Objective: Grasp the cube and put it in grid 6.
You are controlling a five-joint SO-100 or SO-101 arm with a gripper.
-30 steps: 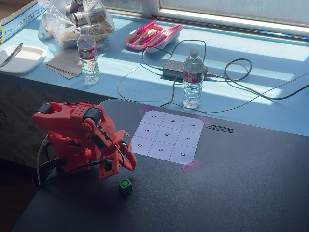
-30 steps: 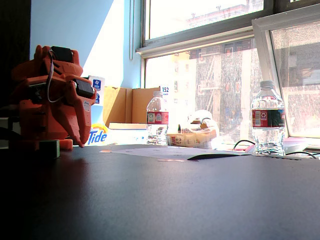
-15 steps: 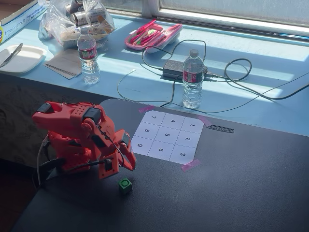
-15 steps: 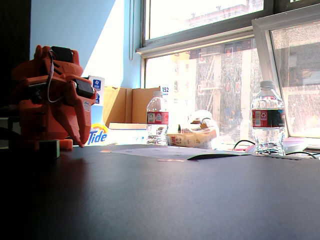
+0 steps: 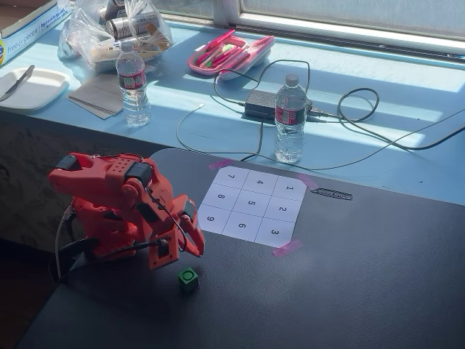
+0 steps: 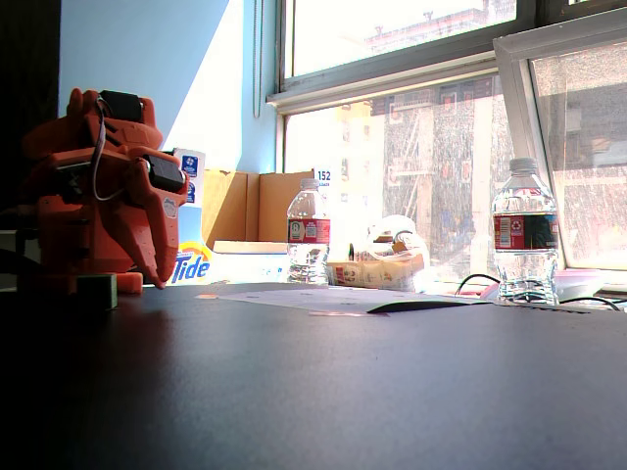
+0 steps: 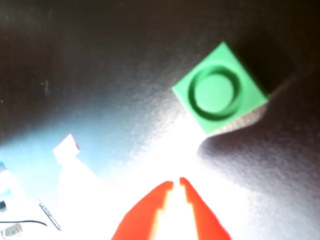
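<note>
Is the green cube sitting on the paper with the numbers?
No, the cube sits on the dark table, off the numbered sheet.

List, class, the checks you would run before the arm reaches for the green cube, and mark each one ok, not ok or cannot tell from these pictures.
1. The cube sits free on the dark table, nothing touching it: ok.
2. The gripper is empty: ok.
3. Fingers open wide enough to straddle the cube: not ok; in the wrist view the tips are nearly closed.
4. Gripper lined up over the cube: not ok; in the wrist view the cube lies up and right of the tips.
5. Grid 6 is unoccupied: ok.
6. The cube's height relative to the fingertips: cannot tell.
</note>
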